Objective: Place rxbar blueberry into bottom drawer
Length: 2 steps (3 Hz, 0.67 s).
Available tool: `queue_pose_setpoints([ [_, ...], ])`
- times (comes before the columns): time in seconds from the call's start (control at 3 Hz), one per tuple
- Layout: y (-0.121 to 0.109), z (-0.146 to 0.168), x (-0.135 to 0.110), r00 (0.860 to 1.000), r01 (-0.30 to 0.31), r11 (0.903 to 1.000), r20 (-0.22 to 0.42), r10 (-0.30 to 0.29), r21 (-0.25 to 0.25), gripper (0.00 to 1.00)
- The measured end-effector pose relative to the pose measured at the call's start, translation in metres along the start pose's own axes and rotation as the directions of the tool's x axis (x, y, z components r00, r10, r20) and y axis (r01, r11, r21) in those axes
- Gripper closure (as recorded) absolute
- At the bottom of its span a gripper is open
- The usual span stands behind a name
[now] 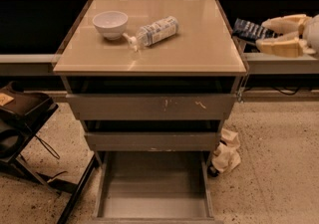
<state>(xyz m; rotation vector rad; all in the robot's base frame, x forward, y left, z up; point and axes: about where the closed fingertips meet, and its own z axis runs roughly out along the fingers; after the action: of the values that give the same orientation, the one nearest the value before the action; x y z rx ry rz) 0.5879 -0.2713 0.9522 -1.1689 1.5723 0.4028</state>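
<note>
My gripper (265, 35) is at the right edge of the view, off the right side of the tabletop, with its cream fingers (279, 46) shut on the rxbar blueberry (250, 30), a dark navy bar that sticks out to the left. The bar hangs in the air beside the table's right edge. The bottom drawer (152, 203) is pulled out at the foot of the cabinet, its plain grey floor bare.
A white bowl (110, 23) and a clear plastic bottle (153, 31) lying on its side sit on the tan tabletop (199, 49). Two upper drawers (152, 106) are shut. Crumpled cloth (227, 153) lies on the floor at right, a black chair base (20, 128) at left.
</note>
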Motion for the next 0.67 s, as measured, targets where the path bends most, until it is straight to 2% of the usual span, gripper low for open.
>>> queue_pose_setpoints([
  [0.33, 0.0293, -0.0099, 0.0246, 0.999, -0.049, 0.9986, -0.01, 0.049, -0.021, 1.0],
  [0.67, 0.0293, -0.0099, 0.0249, 0.999, -0.049, 0.9986, -0.01, 0.049, -0.021, 1.0],
])
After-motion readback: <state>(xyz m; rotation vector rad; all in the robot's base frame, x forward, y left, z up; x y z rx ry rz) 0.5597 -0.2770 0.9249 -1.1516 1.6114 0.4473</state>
